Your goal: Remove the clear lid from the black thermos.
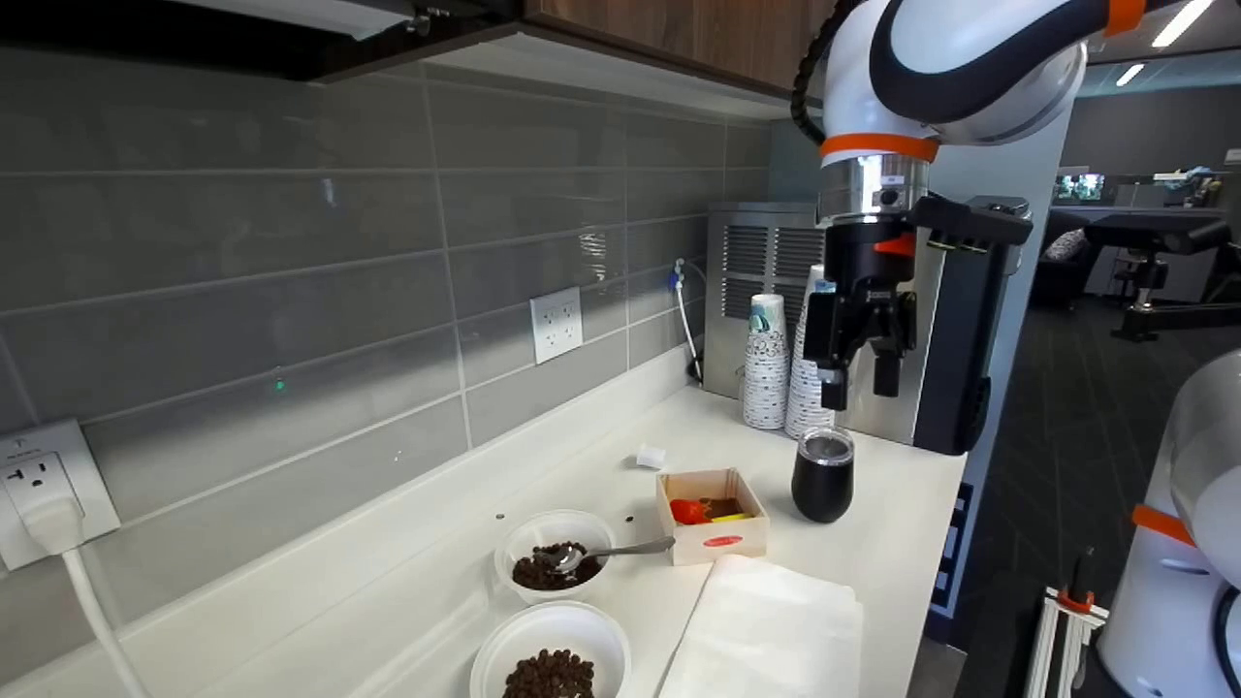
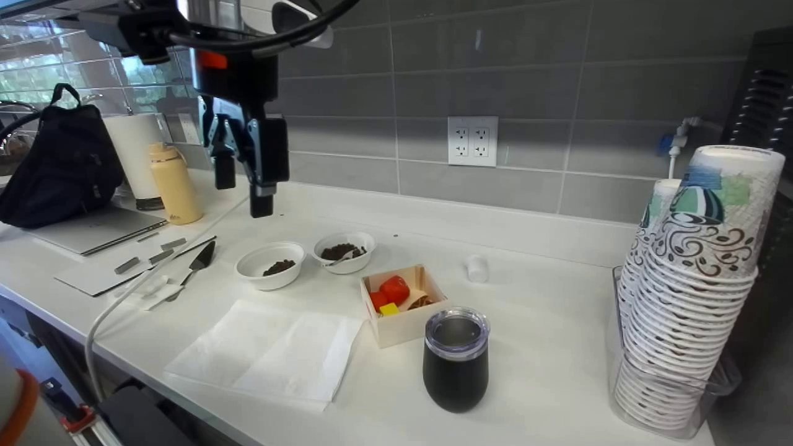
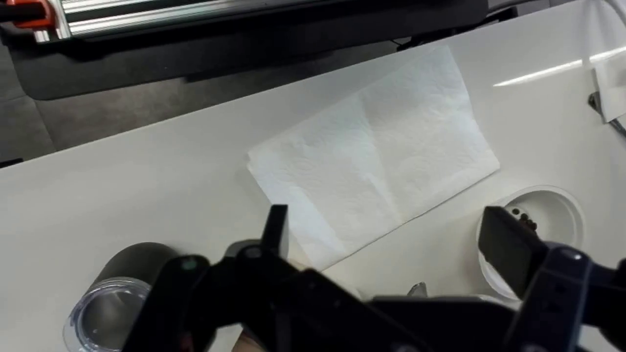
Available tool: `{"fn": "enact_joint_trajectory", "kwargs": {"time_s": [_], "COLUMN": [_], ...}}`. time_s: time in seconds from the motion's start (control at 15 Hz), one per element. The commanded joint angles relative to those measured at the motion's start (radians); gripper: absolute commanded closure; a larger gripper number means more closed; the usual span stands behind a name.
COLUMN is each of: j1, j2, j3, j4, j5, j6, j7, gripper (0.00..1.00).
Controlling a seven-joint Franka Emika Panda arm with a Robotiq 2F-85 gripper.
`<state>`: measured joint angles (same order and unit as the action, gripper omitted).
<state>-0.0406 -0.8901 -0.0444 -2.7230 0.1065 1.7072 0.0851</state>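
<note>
The black thermos stands upright on the white counter, in an exterior view and in an exterior view. The clear lid sits on its top and also shows in an exterior view. In the wrist view the thermos and lid are at the lower left, partly hidden by the gripper's linkage. My gripper is open and empty, pointing down well above the counter and apart from the thermos. It also shows in an exterior view and in the wrist view.
A small wooden box with toy food stands close beside the thermos. Two white bowls hold dark pellets, one with a spoon. A paper napkin lies near the counter's front edge. Stacked paper cups stand by a large machine.
</note>
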Motion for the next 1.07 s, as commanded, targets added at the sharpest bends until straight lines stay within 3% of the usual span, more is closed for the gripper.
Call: {"fn": "enact_joint_trajectory", "kwargs": {"time_s": [0.0,0.4,0.73,1.0], "j1": [-0.087,-0.189,-0.21,-0.21], "j2": [0.061,0.188,0.337,0.409], "j3": [-0.044,-0.131,-0.17,-0.175], "j4": [0.034,0.072,0.097,0.097], "j5": [-0.059,-0.114,-0.105,-0.109], "j6": [0.044,0.187,0.382,0.458], "j7": [-0.012,-0.014,-0.026,-0.05], "gripper": [0.0,0.0,0.0,0.0]}}
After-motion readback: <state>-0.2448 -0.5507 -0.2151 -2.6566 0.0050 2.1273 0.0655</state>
